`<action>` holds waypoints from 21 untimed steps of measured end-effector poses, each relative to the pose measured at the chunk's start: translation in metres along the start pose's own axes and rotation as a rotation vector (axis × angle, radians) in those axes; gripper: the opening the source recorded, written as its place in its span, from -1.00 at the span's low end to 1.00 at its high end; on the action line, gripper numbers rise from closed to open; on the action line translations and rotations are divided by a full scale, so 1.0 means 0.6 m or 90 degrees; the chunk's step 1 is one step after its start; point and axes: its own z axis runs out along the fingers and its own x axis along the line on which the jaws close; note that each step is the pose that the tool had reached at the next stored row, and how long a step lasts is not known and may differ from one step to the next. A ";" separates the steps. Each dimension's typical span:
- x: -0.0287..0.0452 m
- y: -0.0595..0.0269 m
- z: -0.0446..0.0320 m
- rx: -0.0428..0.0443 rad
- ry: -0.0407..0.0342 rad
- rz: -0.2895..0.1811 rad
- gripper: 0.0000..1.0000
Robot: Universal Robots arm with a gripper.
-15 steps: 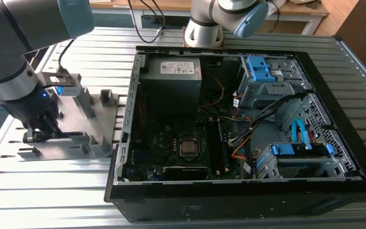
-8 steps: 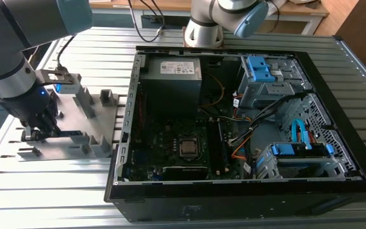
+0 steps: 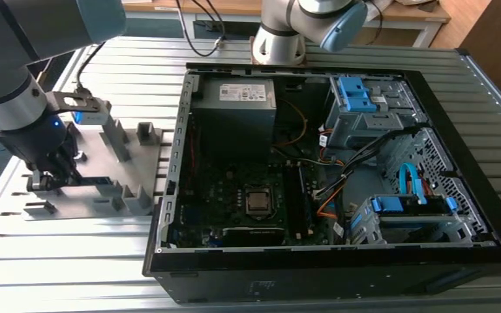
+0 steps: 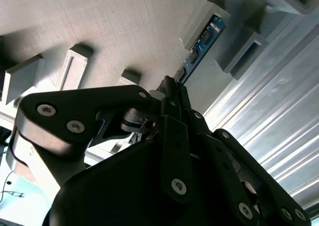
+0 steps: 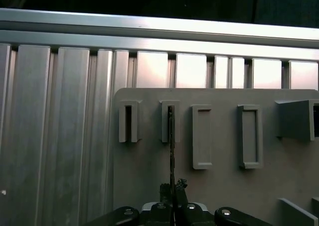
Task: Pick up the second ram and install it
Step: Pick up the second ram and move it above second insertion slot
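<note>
the memory stick (image 4: 202, 46) is held on edge, its far end seated in a slotted holder (image 4: 198, 19) on the grey plate (image 3: 85, 199), its near end pinched by the clenched gripper (image 4: 172, 85). if pulled at a slant, it could be jammed in the slot or twisted in the grip. because only one end is clamped, it could be tipped or dropped short of the computer case (image 3: 320, 277).

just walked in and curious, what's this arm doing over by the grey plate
The robot arm's gripper is down at the grey fixture plate, its fingers closed around the second ram, which stands on edge with its far end in a slot of the plate. The open computer case lies beside the plate.
</note>
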 end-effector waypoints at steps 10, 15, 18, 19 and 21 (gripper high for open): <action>-0.001 0.001 -0.016 -0.0001 0.0000 0.000 -0.73; -0.001 0.001 -0.024 0.0000 0.0000 0.000 -0.73; -0.001 0.001 -0.028 0.0000 0.0000 0.000 -0.73; -0.001 0.001 -0.030 0.0000 0.0000 0.000 -0.73; -0.001 0.001 -0.032 0.0000 0.0000 0.000 -0.73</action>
